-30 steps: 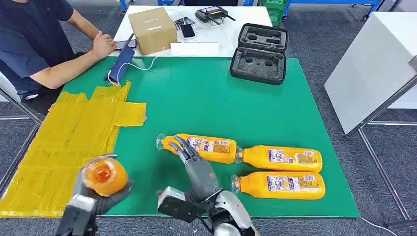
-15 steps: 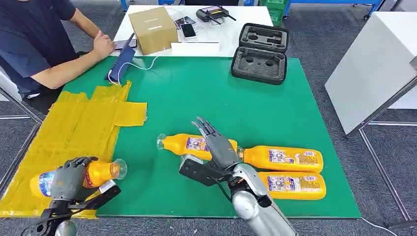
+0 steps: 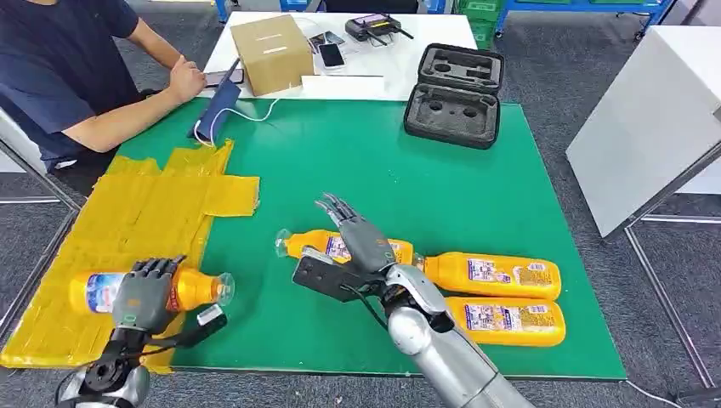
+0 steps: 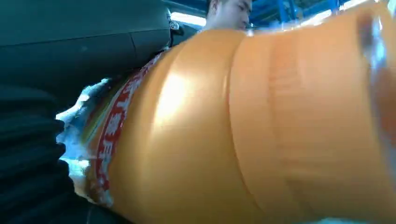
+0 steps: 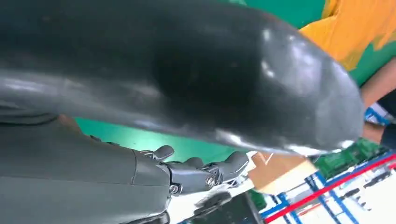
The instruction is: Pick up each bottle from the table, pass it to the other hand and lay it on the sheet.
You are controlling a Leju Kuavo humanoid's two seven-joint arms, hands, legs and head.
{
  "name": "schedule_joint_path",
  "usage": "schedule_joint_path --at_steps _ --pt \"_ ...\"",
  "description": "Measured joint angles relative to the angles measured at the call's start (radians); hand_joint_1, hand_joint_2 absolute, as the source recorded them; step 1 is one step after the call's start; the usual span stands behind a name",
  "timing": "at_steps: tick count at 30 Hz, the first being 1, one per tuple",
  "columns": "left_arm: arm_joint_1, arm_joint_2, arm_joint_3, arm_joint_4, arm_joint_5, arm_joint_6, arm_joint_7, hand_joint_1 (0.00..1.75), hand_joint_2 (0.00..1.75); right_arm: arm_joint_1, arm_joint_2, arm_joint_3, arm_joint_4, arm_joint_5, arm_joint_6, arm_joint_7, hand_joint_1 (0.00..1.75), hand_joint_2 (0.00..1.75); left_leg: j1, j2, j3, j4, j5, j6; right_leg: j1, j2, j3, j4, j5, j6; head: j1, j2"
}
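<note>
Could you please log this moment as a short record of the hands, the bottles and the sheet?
left hand: left hand open over an orange plastic juice bottle lying across the yellow taped sheet, clear cap end over the green table mat
right hand: right hand open, fingers spread above the leftmost of the three orange bottles on the mat
bottles on mat: three, lying on their sides, to the robot's right
bottles at sheet: one, just released
bystander: seated person at the far left corner
</note>
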Motion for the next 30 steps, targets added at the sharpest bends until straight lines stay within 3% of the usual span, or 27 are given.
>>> schedule_joint_path --at_steps 5,11,12,26,30 --pt "-0.094 0.029 -0.055 0.128 0.041 -0.051 -0.002 0.00 0.00 -0.045 0.014 0.020 0.066 -0.016 0.012 0.027 0.00 0.00 0.000 -0.005 0.009 -0.001 0.000 -0.001 0.000 -0.005 0.010 0.000 -0.003 0.000 0.000 0.000" --pt "-0.119 0.036 -0.086 0.175 0.056 -0.071 -0.010 0.00 0.00 -0.064 0.013 0.022 0.140 -0.026 0.021 0.042 0.00 0.00 -0.001 -0.004 0.009 -0.001 0.002 0.000 -0.001 -0.004 0.012 0.001 0.000 -0.001 0.000 0.000" --pt "-0.119 0.036 -0.094 0.176 0.057 -0.075 -0.010 0.00 0.00 -0.069 0.012 0.022 0.153 -0.026 0.021 0.048 0.00 0.00 -0.001 -0.004 0.009 0.000 0.003 0.000 -0.002 -0.004 0.019 0.001 0.001 0.000 0.000 0.000" --pt "-0.119 0.057 -0.150 0.175 0.163 -0.093 -0.098 0.00 0.00 -0.104 -0.003 0.010 0.306 0.056 -0.001 0.085 0.00 0.00 -0.003 -0.003 0.008 0.000 0.003 0.001 -0.003 -0.004 0.016 0.001 0.001 0.000 0.000 0.000" --pt "-0.125 0.062 -0.150 0.174 0.234 -0.094 -0.150 0.00 0.00 -0.107 -0.006 -0.010 0.342 0.074 0.000 0.082 0.00 0.00 -0.003 -0.003 0.007 0.000 0.003 0.001 -0.003 -0.004 0.007 0.001 0.001 0.000 0.000 0.000"
